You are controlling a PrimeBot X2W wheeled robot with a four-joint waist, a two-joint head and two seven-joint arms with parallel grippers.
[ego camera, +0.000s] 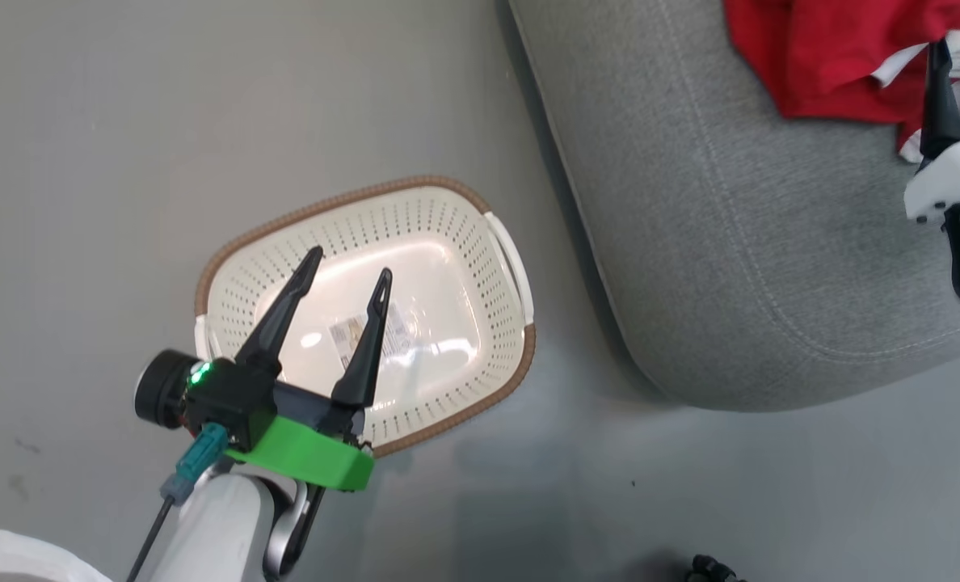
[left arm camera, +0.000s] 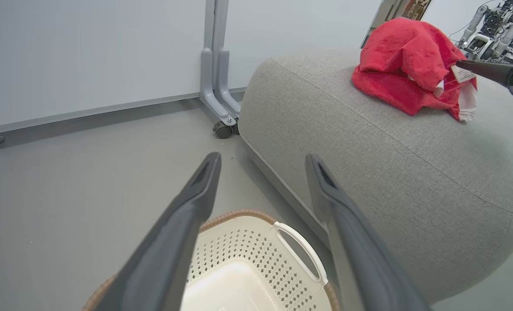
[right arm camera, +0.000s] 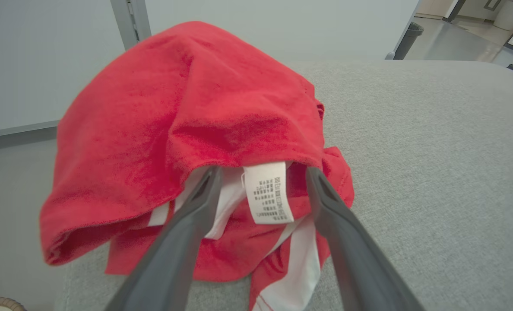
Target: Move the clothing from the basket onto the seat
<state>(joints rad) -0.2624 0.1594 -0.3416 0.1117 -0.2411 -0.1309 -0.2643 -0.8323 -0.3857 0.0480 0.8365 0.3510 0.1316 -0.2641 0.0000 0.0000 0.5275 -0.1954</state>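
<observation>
- Right gripper (right arm camera: 264, 172) is spread wide, its two fingers apart with nothing pinched between them. The tips sit at the hem of the clothing (right arm camera: 187, 108), and a white tag (right arm camera: 267, 192) hangs in the gap.
- Whether the fingertips touch the cloth or stop just short of it cannot be told.
- Clothing lies as a rumpled red heap with white trim on top of the seat (right arm camera: 433, 151), resting on the grey cushion under its own weight.
- Left gripper (ego camera: 349, 265) is also spread, holds nothing, and hovers above the basket (ego camera: 448, 226).
- Basket stands on the floor (ego camera: 84, 162) just beside the seat. Its inside shows bare cream plastic and a paper label (ego camera: 367, 331).
- Judged from this, the main work looks done: the red clothes are out of the basket and on the seat.
- What seems left is small: draw the right gripper clear of the heap without dragging the hem or tag along.
- Part of the heap runs past the edge of the head view, so its full extent goes unseen there. A check that nothing red lies off the seat would be worthwhile.
</observation>
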